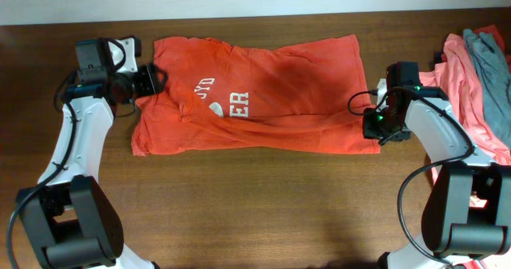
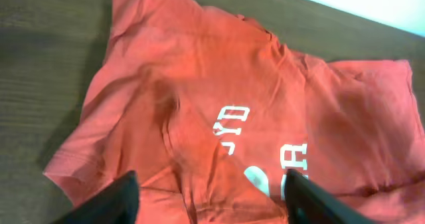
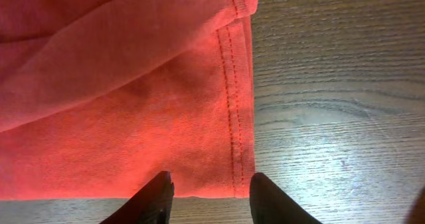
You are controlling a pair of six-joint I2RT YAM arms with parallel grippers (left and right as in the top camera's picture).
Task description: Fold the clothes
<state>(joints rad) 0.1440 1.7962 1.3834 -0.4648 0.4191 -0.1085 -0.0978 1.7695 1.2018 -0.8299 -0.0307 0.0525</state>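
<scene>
An orange-red T-shirt with white chest lettering lies spread sideways across the middle of the table, creased, with its hem end to the right. My left gripper hovers at its left end by a sleeve. In the left wrist view that gripper is open wide above the wrinkled T-shirt. My right gripper is at the near right hem corner. In the right wrist view it is open, its fingers astride the stitched hem corner of the T-shirt.
Paler salmon-pink shirts and a grey garment are piled at the table's right edge, just beyond the right arm. Bare wooden table stretches in front of the T-shirt. A white wall runs along the back edge.
</scene>
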